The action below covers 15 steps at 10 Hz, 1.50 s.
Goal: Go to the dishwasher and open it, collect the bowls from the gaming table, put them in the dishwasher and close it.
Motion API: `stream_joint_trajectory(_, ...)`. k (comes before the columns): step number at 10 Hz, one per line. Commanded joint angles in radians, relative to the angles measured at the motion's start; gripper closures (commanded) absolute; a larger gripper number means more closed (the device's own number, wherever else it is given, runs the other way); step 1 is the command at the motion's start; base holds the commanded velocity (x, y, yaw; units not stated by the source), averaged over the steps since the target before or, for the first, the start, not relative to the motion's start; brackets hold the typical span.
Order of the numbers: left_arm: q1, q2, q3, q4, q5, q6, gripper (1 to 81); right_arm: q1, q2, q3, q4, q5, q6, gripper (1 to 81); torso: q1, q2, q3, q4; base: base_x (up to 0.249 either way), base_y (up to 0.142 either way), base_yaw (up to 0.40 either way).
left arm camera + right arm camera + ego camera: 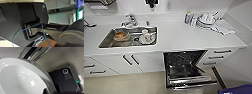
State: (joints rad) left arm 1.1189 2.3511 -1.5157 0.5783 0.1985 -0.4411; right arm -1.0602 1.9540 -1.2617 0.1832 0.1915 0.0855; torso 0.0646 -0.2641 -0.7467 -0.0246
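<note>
The dishwasher (187,68) stands open under the white counter, its steel door (189,81) folded down and dark racks inside. A pale whitish bowl (21,78) shows very close in the right wrist view, hanging above the floor with the dishwasher door's steel edge (34,52) beyond it. A dark finger (45,91) sits at the bowl's rim, so the right gripper looks shut on it. The left wrist view holds a pale round shape (73,37) that I cannot identify. The gaming table is out of view.
A steel sink (129,37) with an orange-patterned dish and cups is set into the counter on the left. More dishes and a cloth (209,21) lie at the counter's back right. White drawers (220,56) flank the dishwasher. A dark blue shape (236,90) fills the corner.
</note>
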Motion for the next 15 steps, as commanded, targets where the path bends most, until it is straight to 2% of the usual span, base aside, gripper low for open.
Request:
stream_joint_trajectory(1,0.104,-0.12,-0.054,0.063,-0.278,0.01,1.0,0.085,-0.074,0.049,0.024,-0.06,0.0,81.1,0.0,0.0,0.0,0.0,0.0,0.0,0.0)
stream_joint_trajectory(3,0.207,-0.07,-0.164,0.066,-0.337,0.012,1.0,0.198,-0.068,0.05,0.076,-0.118,0.0,81.1,0.0,0.0,0.0,0.0,0.0,0.0,0.0)
stream_joint_trajectory(5,0.291,0.023,-0.28,0.066,-0.344,0.013,1.0,0.335,-0.009,0.049,0.108,-0.212,0.002,81.1,0.0,0.0,0.0,0.0,0.0,0.0,0.0)
stream_joint_trajectory(6,0.321,0.068,-0.346,0.066,-0.373,0.013,1.0,0.393,0.021,0.032,0.128,-0.265,0.014,81.1,0.0,0.0,0.0,0.0,0.0,0.0,0.0)
stream_joint_trajectory(9,0.39,0.168,-0.505,0.063,-0.447,0.012,1.0,0.498,0.108,-0.014,0.17,-0.28,0.025,81.1,0.0,0.0,0.0,0.0,0.0,0.0,0.0)
stream_joint_trajectory(11,0.422,0.238,-0.593,0.063,-0.45,0.007,1.0,0.558,0.194,-0.077,0.171,-0.348,0.056,81.1,0.0,0.0,0.0,0.0,0.0,0.0,0.0)
stream_joint_trajectory(13,0.46,0.289,-0.635,0.057,-0.447,0.008,1.0,0.573,0.307,-0.164,0.17,-0.349,0.089,81.1,0.0,0.0,0.0,0.0,0.0,0.0,0.0)
stream_joint_trajectory(15,0.497,0.352,-0.687,0.06,-0.435,0.008,1.0,0.596,0.404,-0.252,0.165,-0.351,0.091,81.1,0.0,0.0,0.0,0.0,0.0,0.0,0.0)
